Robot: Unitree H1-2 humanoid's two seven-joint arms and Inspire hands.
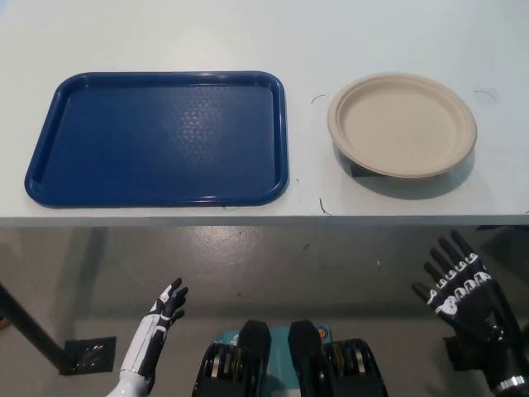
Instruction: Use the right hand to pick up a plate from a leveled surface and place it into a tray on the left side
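A beige round plate (pixel 402 124) rests on a raised stand at the right of the white table (pixel 248 33). To its left lies a blue rectangular tray (pixel 159 138), with nothing in it. My black right hand (pixel 464 294) is below the table's front edge at the lower right, open with fingers spread upward, well short of the plate. My white left hand (pixel 159 327) rests low at the lower left, open and holding nothing.
The table's front edge (pixel 248 220) runs across the picture's middle, with grey floor below it. A dark table leg (pixel 29 331) slants at the lower left. Small pen marks dot the table around the plate.
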